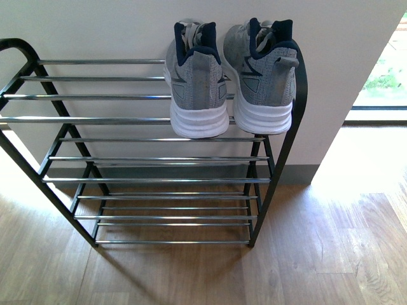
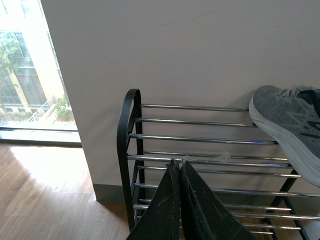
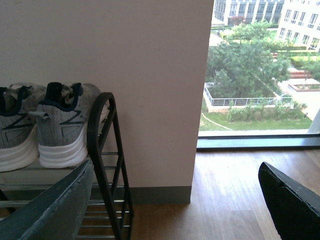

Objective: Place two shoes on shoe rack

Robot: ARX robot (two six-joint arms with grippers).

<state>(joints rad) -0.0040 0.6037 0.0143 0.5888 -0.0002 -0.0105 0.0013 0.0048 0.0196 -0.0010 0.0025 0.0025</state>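
White wall (image 1: 95,25), wood floor (image 1: 331,254), sunlit window (image 1: 385,70)

A plain white wall (image 1: 95,25) stands at the back. A grey strip (image 1: 299,173) runs along the bottom of the wall. A brown wooden floor (image 1: 331,254) lies in front of the wall. Beside the wall is a big window (image 3: 260,70). Green trees (image 3: 245,65) and tall buildings (image 3: 295,20) show through it.

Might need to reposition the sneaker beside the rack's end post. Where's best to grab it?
Probably the navy heel collar of that grey sneaker, coming from the front and above: its heel faces outward, toe toward the wall, and the black post and other sneaker crowd its sides.
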